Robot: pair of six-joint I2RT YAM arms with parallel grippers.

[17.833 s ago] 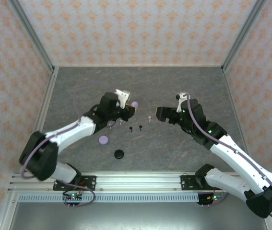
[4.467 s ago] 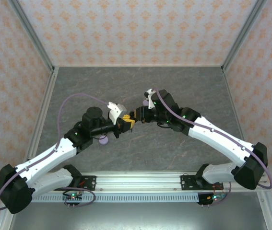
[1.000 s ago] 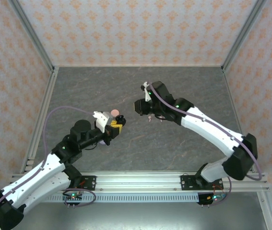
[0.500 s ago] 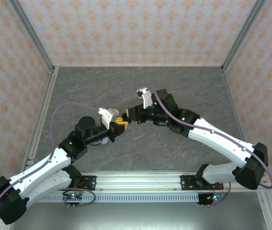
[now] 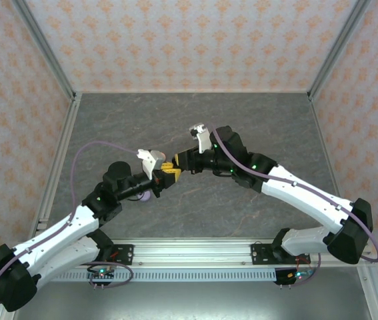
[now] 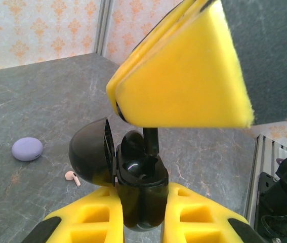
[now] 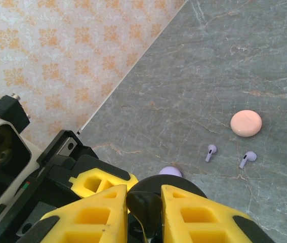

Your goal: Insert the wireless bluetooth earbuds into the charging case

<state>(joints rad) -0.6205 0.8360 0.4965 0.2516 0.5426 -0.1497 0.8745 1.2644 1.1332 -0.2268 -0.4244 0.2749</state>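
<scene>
My left gripper (image 6: 142, 191) is shut on the body of a black charging case (image 6: 140, 174), held above the table with its lid (image 6: 89, 152) swung open to the left. From above, my right gripper (image 7: 144, 192) is shut on a black earbud (image 7: 145, 203). That earbud's stem (image 6: 151, 137) points down into the case's open well, at or just inside its rim. In the top view the two grippers (image 5: 165, 175) (image 5: 179, 163) meet tip to tip over the table's middle. Two lavender earbuds (image 7: 211, 152) (image 7: 247, 159) and a pink earbud (image 6: 72, 177) lie loose on the table.
A closed lavender case (image 6: 27, 149) lies on the grey table (image 5: 255, 120) under the left arm. A closed pink case (image 7: 246, 123) lies near the lavender earbuds. Patterned walls and metal corner posts (image 5: 42, 47) enclose the table.
Over the last second both arms came together: the left gripper swung the case up and to the right, and the right gripper came down-left until the black earbud met the open case.
</scene>
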